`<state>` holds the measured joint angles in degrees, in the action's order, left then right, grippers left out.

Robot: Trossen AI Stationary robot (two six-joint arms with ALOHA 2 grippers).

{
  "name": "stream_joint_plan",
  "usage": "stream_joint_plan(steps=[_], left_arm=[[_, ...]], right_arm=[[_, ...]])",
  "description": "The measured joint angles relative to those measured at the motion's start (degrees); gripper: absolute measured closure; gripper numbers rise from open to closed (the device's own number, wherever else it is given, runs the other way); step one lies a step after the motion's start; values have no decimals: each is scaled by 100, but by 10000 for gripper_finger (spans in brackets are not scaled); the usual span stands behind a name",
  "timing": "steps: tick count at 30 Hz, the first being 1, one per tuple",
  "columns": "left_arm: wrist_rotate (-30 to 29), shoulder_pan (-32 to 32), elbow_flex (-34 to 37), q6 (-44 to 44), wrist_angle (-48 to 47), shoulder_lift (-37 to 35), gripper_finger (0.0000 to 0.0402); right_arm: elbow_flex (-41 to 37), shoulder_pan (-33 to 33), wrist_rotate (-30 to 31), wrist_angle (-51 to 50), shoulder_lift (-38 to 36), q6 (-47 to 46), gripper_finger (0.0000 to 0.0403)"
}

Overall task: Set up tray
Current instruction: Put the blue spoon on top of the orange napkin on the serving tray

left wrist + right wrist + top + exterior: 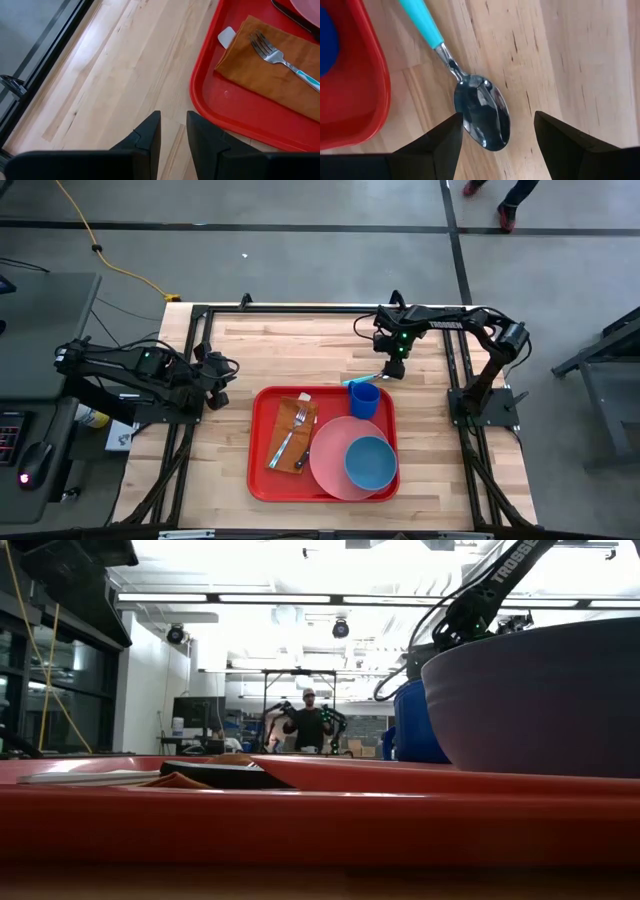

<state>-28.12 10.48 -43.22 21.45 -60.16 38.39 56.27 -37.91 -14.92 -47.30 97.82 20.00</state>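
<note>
The red tray [258,480] lies in the middle of the table and holds a brown napkin [283,425] with a fork [275,52], a pink plate [325,465], a blue bowl [370,462] and a blue cup [365,402]. A spoon [362,381] with a teal handle lies flat on the wood just past the tray's far right corner. My right gripper [497,145] is open above the spoon's metal bowl [482,112], one finger on either side. My left gripper [173,132] waits at the table's left edge beside the tray [215,100], its fingers almost together.
Bare wood lies to the left and right of the tray and along the far edge. The black frame rails [200,340] border the table. In the low view a person [310,725] stands far back in the room.
</note>
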Motion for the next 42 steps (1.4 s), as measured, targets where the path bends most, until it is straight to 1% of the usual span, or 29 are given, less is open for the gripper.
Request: stream_joint_plan(steps=[8, 16, 24, 29, 38, 42], left_arm=[[-2, 0, 0, 2, 0, 0, 277], [0, 0, 0, 2, 0, 0, 277], [0, 0, 0, 2, 0, -2, 277], [0, 0, 0, 4, 0, -2, 277], [0, 0, 0, 2, -2, -2, 277], [2, 0, 0, 2, -4, -2, 277]], right_arm=[[-28, 0, 20, 70, 0, -119, 180], [-461, -4, -66, 297, -28, -329, 180], [-481, -2, -114, 428, -17, -587, 182], [-485, 0, -111, 433, -11, -715, 201], [-490, -2, -170, 435, -4, -1041, 249], [-495, -4, -389, 372, 1, -1167, 262]])
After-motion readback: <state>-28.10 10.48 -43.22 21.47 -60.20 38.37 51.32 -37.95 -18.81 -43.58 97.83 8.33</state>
